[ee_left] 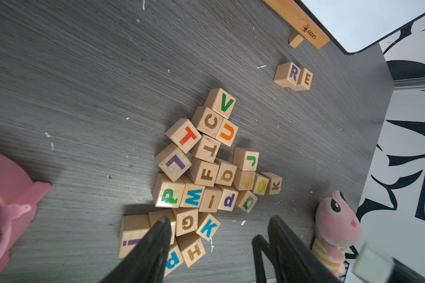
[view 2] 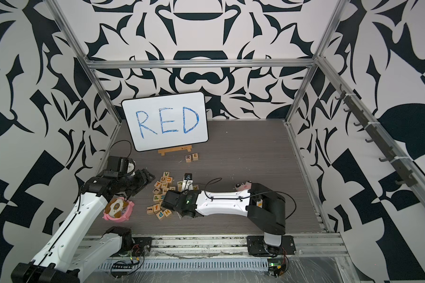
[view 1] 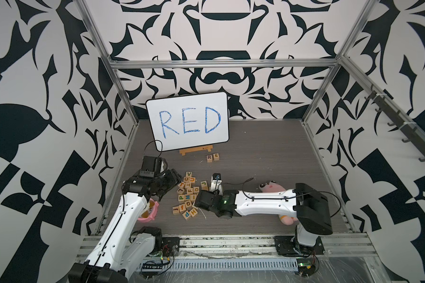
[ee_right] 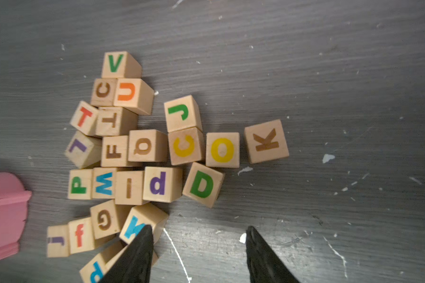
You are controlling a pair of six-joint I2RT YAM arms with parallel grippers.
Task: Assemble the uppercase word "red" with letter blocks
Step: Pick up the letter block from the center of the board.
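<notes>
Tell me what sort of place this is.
Most likely a robot lab test cell: an aluminium frame walled with patterned panels, a left arm and right arm mounted on a front rail, and a whiteboard prompt behind letter blocks.

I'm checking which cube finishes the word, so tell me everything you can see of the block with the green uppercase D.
The green D block is a pale wooden cube, its top face printed with a green uppercase D. It lies flat on the dark table at the edge of the pile, turned askew to its neighbours. Its corners meet or nearly meet the purple d cube and the yellow C cube. Nothing grips it: the open right pincer sits short of it.
</notes>
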